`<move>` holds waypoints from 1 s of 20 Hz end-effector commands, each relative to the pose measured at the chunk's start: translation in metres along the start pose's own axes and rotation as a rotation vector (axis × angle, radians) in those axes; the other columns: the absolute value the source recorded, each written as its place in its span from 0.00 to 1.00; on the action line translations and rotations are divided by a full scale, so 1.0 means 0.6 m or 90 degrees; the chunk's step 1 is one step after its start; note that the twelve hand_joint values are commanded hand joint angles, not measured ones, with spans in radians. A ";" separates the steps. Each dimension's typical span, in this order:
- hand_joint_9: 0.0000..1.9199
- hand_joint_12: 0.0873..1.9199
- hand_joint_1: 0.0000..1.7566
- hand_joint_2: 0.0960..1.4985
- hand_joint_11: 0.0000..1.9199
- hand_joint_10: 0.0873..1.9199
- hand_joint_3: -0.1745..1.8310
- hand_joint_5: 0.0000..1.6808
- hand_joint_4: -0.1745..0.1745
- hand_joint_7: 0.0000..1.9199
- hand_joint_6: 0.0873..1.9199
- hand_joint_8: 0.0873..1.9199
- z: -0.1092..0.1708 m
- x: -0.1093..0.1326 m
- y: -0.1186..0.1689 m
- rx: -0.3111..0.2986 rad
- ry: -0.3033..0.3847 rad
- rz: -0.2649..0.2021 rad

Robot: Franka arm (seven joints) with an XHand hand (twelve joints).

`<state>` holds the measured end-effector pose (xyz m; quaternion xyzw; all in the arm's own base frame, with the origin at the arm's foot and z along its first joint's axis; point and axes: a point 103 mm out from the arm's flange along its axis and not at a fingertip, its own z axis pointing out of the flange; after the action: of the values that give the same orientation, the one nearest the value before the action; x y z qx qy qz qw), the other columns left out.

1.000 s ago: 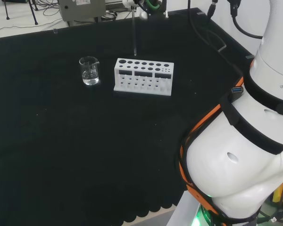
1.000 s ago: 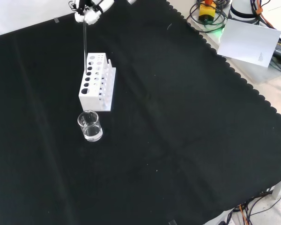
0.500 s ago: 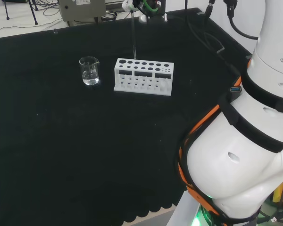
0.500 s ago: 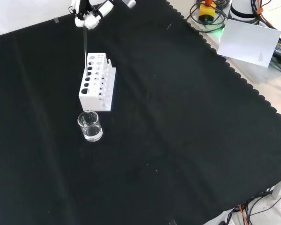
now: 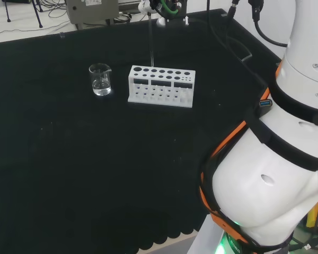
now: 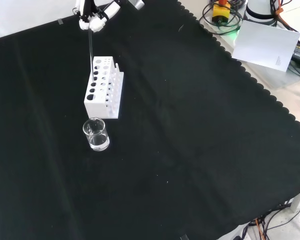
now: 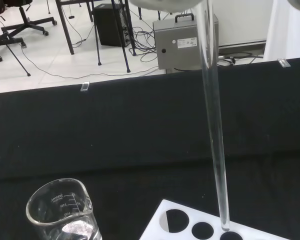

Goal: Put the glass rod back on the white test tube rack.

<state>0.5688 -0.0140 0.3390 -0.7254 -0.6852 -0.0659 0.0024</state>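
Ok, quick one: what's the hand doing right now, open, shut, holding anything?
Hand: shut on the rod, held upright, its lower tip just over a hole in the rack.

rod [image 7: 213, 135] above rack [image 5: 161, 85], beaker [image 5: 100, 79] beside

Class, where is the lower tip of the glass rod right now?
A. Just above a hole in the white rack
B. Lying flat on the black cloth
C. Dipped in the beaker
A: the wrist view shows the glass rod, upright, ending just above a hole in the white rack, apart from the beaker.
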 end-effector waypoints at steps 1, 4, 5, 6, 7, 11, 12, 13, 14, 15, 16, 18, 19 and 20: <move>0.95 0.06 0.75 0.70 0.95 0.15 0.00 0.84 0.00 0.65 0.00 0.44 0.012 -0.004 0.001 0.008 0.006 0.003; 0.95 0.06 0.75 0.70 0.95 0.15 0.00 0.84 0.00 0.65 0.00 0.44 0.017 -0.009 0.001 0.012 0.007 0.003; 0.95 0.06 0.75 0.70 0.95 0.15 0.00 0.84 0.00 0.65 0.00 0.44 0.024 -0.013 0.000 0.014 0.007 0.003; 0.95 0.06 0.75 0.70 0.95 0.15 0.00 0.84 0.00 0.65 0.00 0.44 0.031 -0.019 0.000 0.018 0.005 0.003; 0.95 0.06 0.75 0.70 0.95 0.15 0.00 0.84 0.00 0.65 0.00 0.44 0.037 -0.022 0.001 0.020 0.004 0.004; 0.95 0.06 0.75 0.70 0.96 0.15 0.00 0.84 0.00 0.65 0.00 0.44 0.043 -0.029 0.002 0.025 0.004 0.008; 0.95 0.06 0.75 0.70 0.96 0.15 0.00 0.84 0.00 0.65 0.00 0.44 0.045 -0.031 0.002 0.026 0.004 0.010; 0.95 0.06 0.75 0.70 0.96 0.15 0.00 0.84 0.00 0.65 0.00 0.44 0.049 -0.033 0.002 0.028 0.005 0.011; 0.95 0.06 0.75 0.70 0.96 0.15 0.00 0.84 0.00 0.65 0.00 0.44 0.053 -0.035 0.002 0.031 0.006 0.012; 0.95 0.06 0.75 0.70 0.96 0.15 0.00 0.84 0.00 0.65 0.00 0.44 0.058 -0.036 0.002 0.034 0.006 0.013; 0.95 0.06 0.75 0.70 0.96 0.15 0.00 0.84 0.00 0.65 0.00 0.44 0.064 -0.036 0.002 0.038 0.007 0.012; 0.95 0.06 0.75 0.70 0.96 0.15 0.00 0.84 0.00 0.65 0.00 0.44 0.076 -0.036 0.002 0.045 0.008 0.011; 0.95 0.06 0.75 0.70 0.96 0.15 0.00 0.84 0.00 0.65 0.00 0.44 0.082 -0.035 0.003 0.048 0.009 0.010; 0.95 0.06 0.75 0.70 0.96 0.15 0.00 0.84 0.00 0.65 0.00 0.44 0.088 -0.033 0.004 0.052 0.011 0.008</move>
<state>0.5723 -0.0314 0.2973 -0.7310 -0.6801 -0.0479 0.0285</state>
